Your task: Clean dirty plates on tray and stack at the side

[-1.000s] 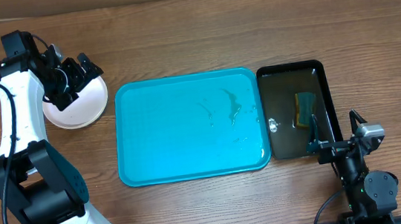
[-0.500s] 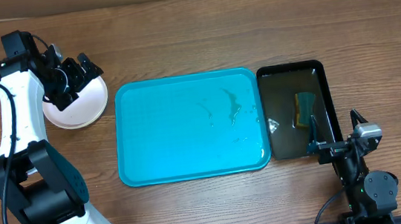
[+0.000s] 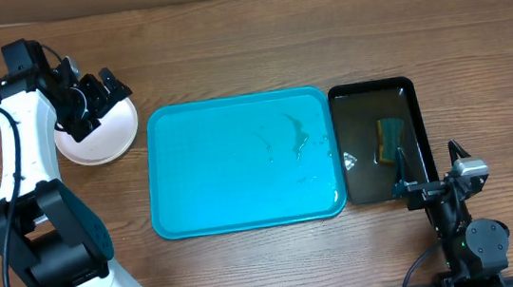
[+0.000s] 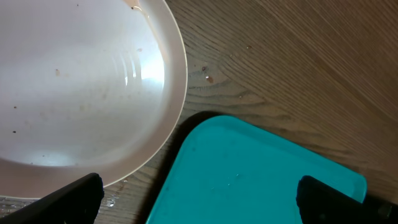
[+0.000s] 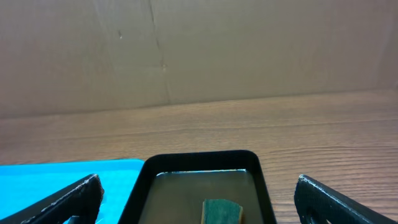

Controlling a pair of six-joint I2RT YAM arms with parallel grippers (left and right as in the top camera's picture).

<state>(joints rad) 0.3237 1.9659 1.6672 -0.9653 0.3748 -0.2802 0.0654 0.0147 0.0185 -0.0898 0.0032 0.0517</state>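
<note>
My left pincer [image 4: 199,198] spread wide, empty, above plate [image 3: 101,141] beside tray [image 3: 240,164]; right pincer [image 5: 199,199] likewise wide, empty, facing black tray [image 5: 200,158].

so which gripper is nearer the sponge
Right. The right gripper is just beside the sponge's black tray; the left gripper is over the white plate, beyond the turquoise tray.

Brown wood-grain worktop backed by a plain tan panel

The worktop [image 3: 322,41] is a mid-brown wood-look surface, its grain running left to right in the overhead view, and it fills the frame nearly edge to edge. Along its far side stands a flat tan panel [image 5: 249,43] like cardboard, with a faint vertical crease and a few scuffs. The light is even and soft, with no hard shadows. A few small dark crumbs [image 4: 209,79] lie on the bare wood.
</note>
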